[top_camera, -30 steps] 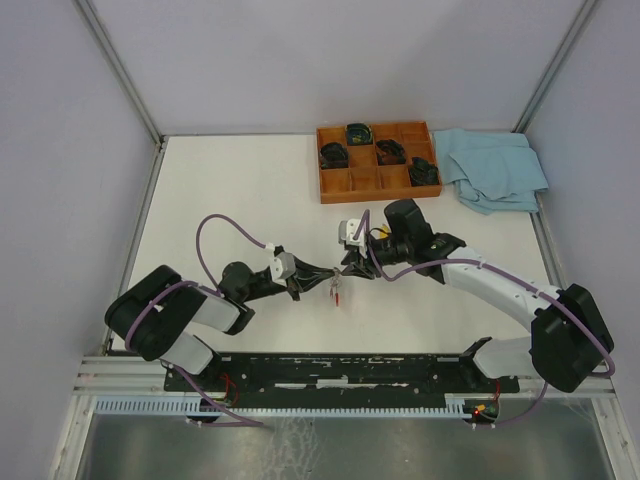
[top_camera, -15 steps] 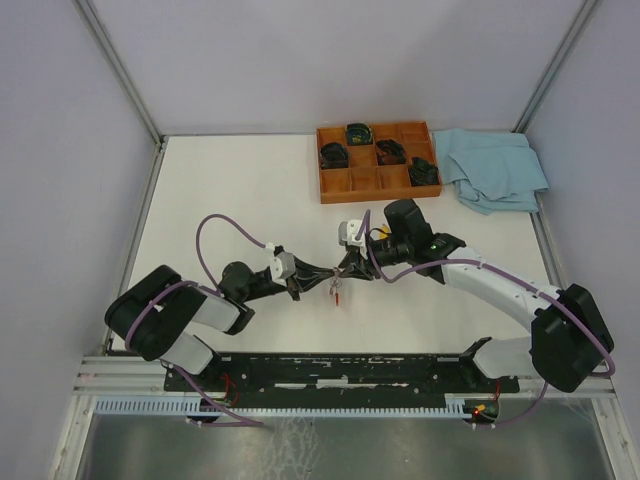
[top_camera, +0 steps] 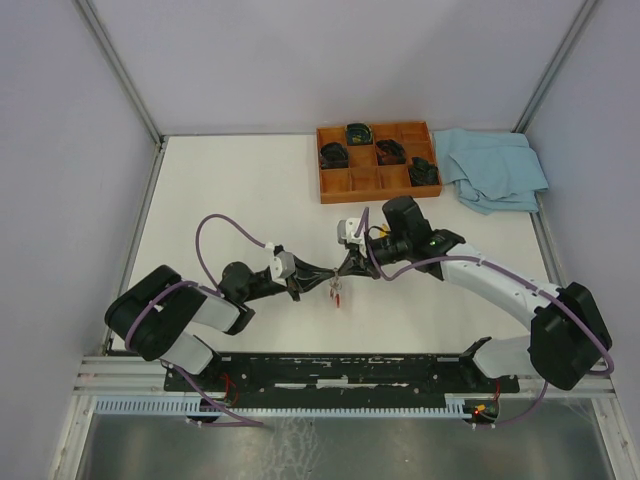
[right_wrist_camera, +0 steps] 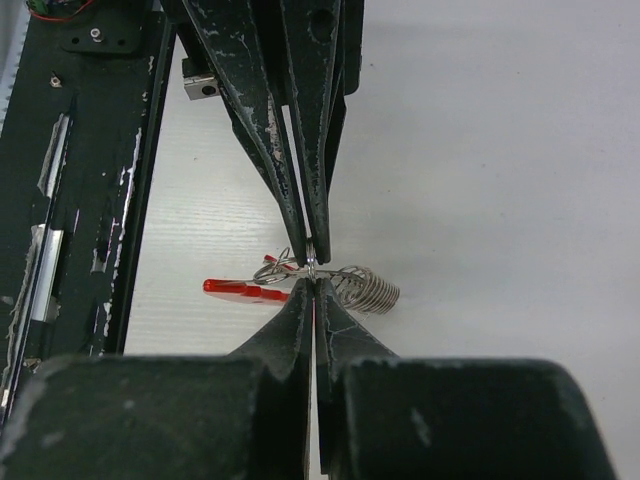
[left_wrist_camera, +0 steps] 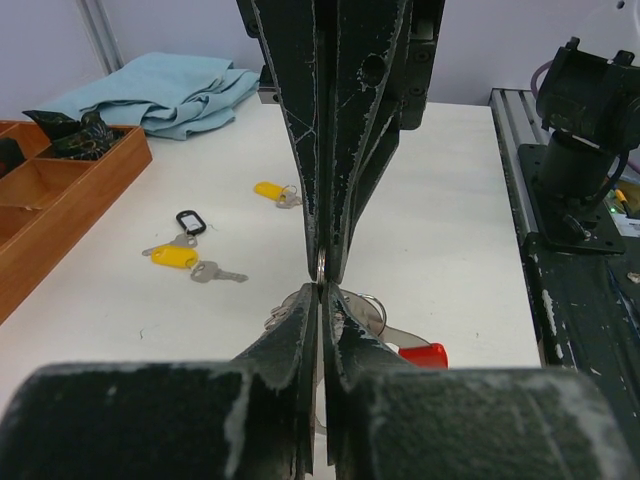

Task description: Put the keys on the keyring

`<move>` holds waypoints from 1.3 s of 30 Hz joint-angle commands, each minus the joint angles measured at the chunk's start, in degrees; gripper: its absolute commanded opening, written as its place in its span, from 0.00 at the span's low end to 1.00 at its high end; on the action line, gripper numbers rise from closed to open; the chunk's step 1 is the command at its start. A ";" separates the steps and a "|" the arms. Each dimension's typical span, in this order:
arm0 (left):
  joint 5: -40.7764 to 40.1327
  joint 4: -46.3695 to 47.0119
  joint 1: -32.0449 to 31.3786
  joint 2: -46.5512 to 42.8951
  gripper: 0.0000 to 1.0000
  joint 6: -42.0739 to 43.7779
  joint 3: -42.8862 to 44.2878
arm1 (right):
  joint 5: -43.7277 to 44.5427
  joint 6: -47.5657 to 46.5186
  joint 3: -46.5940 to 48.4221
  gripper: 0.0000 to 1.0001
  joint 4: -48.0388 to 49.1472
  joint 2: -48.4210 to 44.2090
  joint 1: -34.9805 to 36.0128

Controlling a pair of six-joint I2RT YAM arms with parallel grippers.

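Observation:
My two grippers meet tip to tip over the middle of the table, and both pinch the thin silver keyring (left_wrist_camera: pixel 321 268) edge-on. The left gripper (left_wrist_camera: pixel 320 292) is shut on the ring from below in its own view. In that view the right gripper (left_wrist_camera: pixel 322 268) comes down from above. In the right wrist view the right gripper (right_wrist_camera: pixel 314 284) is shut on the keyring (right_wrist_camera: pixel 313 264). Smaller rings and a red-capped key (left_wrist_camera: pixel 423 354) hang at the ring; the red part (right_wrist_camera: pixel 245 290) shows left of the tips. Two yellow-capped keys (left_wrist_camera: pixel 270 189) (left_wrist_camera: pixel 174 257) lie loose on the table.
A black oval loop (left_wrist_camera: pixel 190 220) and a plain silver key (left_wrist_camera: pixel 218 272) lie by the yellow keys. A wire coil (right_wrist_camera: pixel 367 288) sits right of the ring. A wooden compartment tray (top_camera: pixel 345 187) and a blue cloth (top_camera: pixel 495 168) lie at the back right.
The right gripper has closed onto the ring; half a second ago its jaws stood partly apart. The left gripper has kept its hold, and neither arm has shifted much.

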 commanded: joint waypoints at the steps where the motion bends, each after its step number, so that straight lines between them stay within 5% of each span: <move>1: -0.03 11.94 -0.16 -0.87 0.10 -0.38 0.34 | 0.01 -0.87 4.91 0.01 -3.78 -0.05 0.31; 20: 2.44 -9.79 -0.15 -10.84 0.28 7.72 2.51 | 24.64 -10.86 28.49 0.01 -39.39 9.67 10.16; 39: 2.77 -7.81 -0.25 -7.13 0.28 5.29 2.74 | 29.55 -11.59 34.83 0.01 -42.37 13.37 15.12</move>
